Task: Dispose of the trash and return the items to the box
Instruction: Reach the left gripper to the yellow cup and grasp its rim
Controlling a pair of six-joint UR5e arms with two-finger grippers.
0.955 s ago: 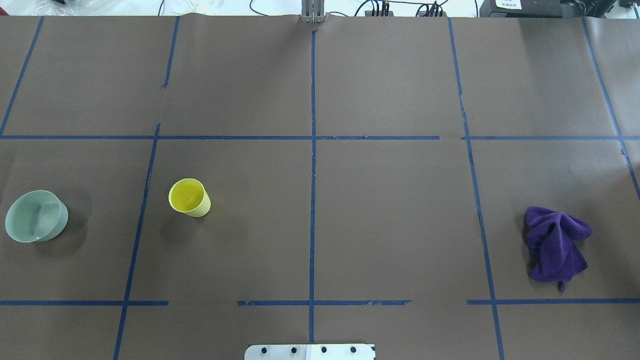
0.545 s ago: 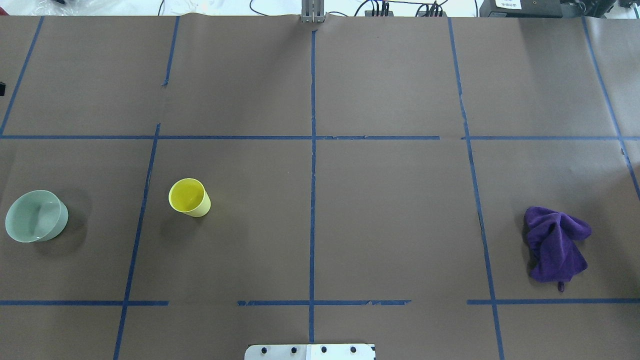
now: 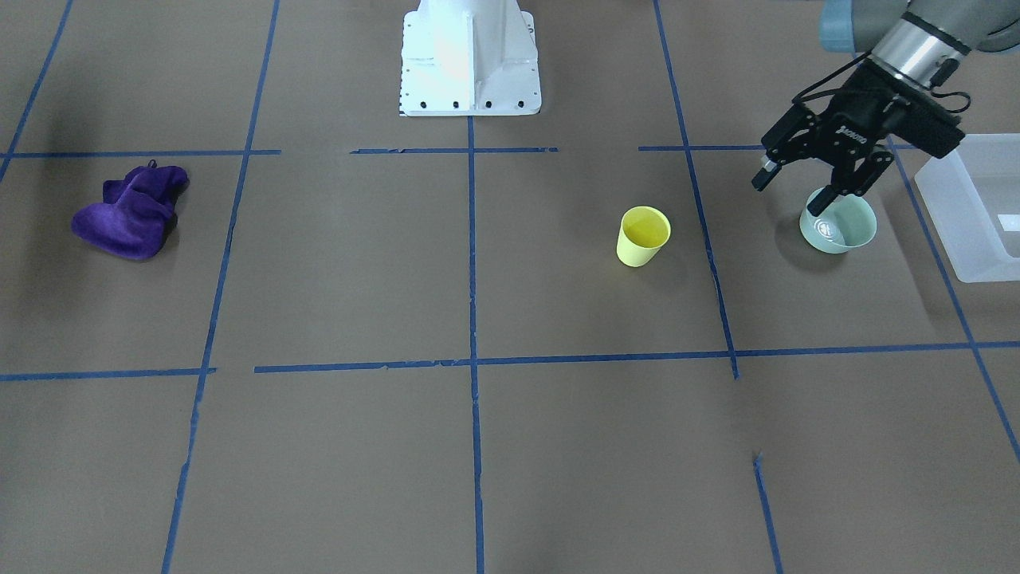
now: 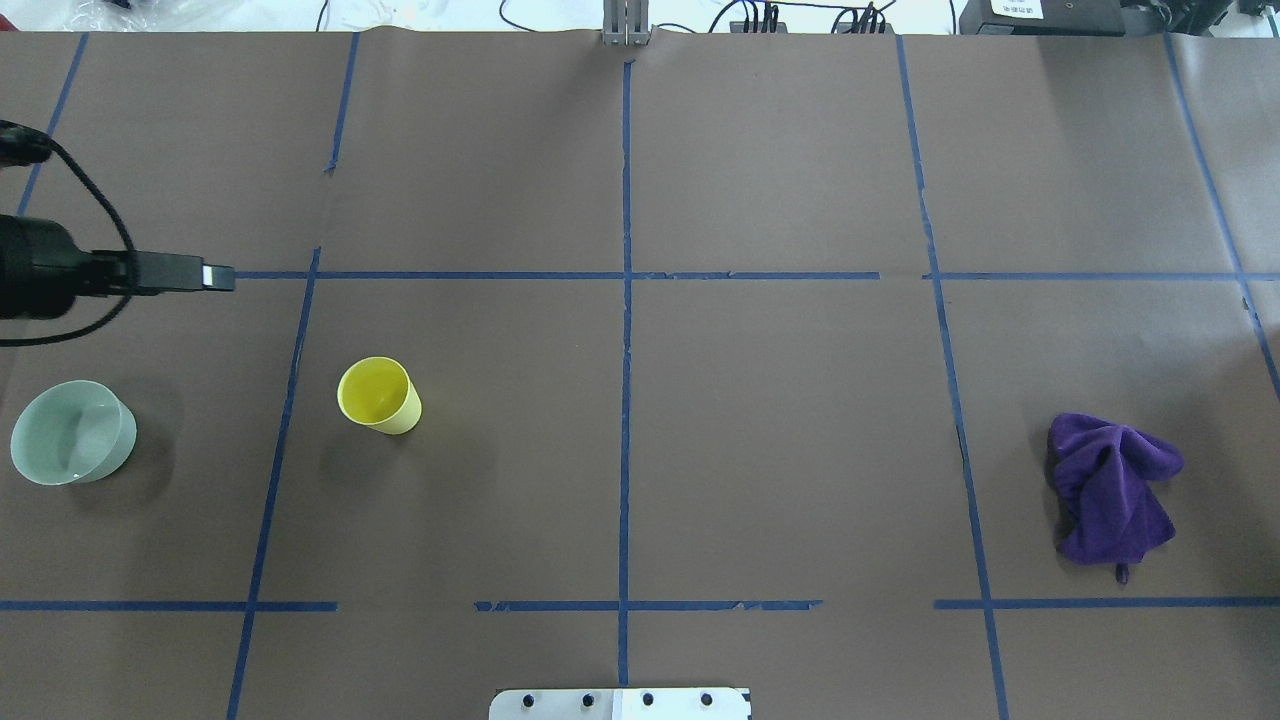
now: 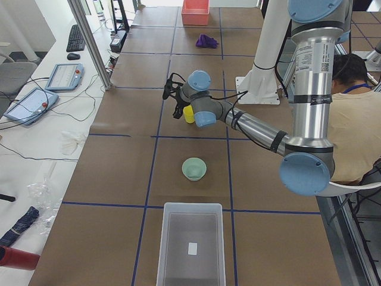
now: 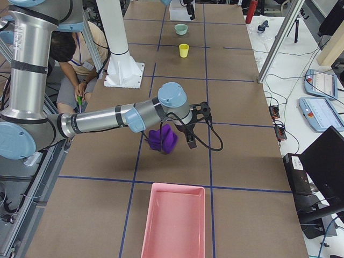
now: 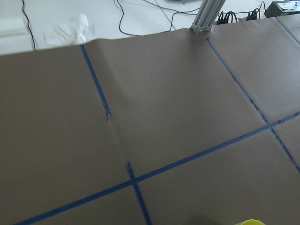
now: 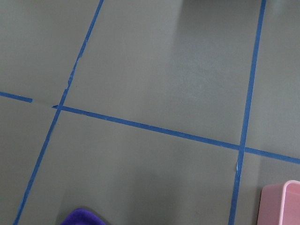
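The yellow cup [image 3: 642, 235] stands upright on the brown table, also in the overhead view [image 4: 378, 395]. The mint-green bowl [image 3: 843, 229] stands upright to its side, near the overhead view's left edge [image 4: 72, 432]. The frosted box [image 3: 948, 231] lies beyond the bowl at the table's end [image 5: 172, 250]. My left gripper [image 3: 795, 190] [image 5: 175, 102] is open and empty. It hangs well above the table between cup and bowl. My right gripper [image 6: 188, 134] hovers by the purple cloth [image 6: 163, 140]; it is open.
The purple cloth [image 4: 1110, 490] lies crumpled on the right side of the table. A pink bin [image 6: 173, 223] lies at the table's right end. A person [image 5: 357, 119] sits behind the robot's base [image 3: 470, 56]. Blue tape lines cross the table.
My left arm has come into the overhead view from the left edge, above the bowl's side. The cup, bowl and cloth have not moved.
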